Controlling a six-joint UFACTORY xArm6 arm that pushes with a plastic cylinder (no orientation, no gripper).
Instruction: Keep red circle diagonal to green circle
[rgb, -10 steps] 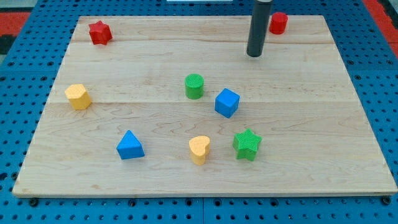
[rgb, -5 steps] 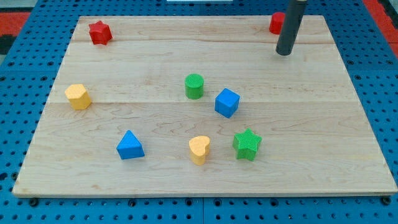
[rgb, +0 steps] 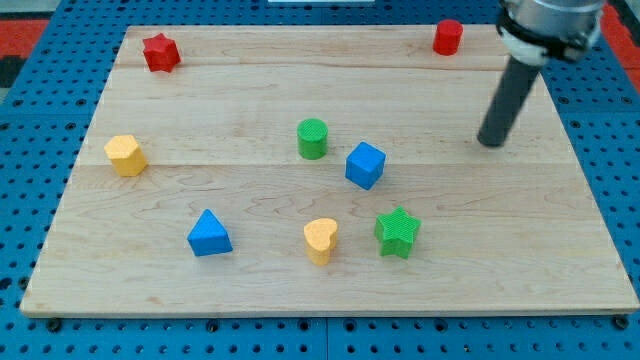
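— Wooden board (rgb: 300, 290) over a blue pegboard, is that the whole setting?

— Yes, a pale plank top with small blocks scattered on it. My tip (rgb: 491, 143) stands on bare wood toward the view's right, touching no block.

— Any claw to report, spread or pressed together?

— None: the arm ends in a plain dark rod, so nothing pinches anything.

— Where is the red circle (rgb: 447, 37)?

— Near the view's top edge, right of centre, upright. My tip sits below it and a little to the right, well apart.

— And the green circle (rgb: 312, 138)?

— Around the board's middle, down and to the left of the red one, so the two lie on a diagonal. My tip is well to its right at about the same height.

— What sits near the green one?

— The blue cube (rgb: 365, 165) is just beside it, lower right, not touching. Further down are the green star (rgb: 398, 232) and the yellow heart (rgb: 320, 240), near each other, with the blue triangle (rgb: 209, 233) off to the left.

— The far left?

— A yellow block (rgb: 125, 155) by the left edge, its shape unclear, and the red star (rgb: 159, 52) in the top-left corner.
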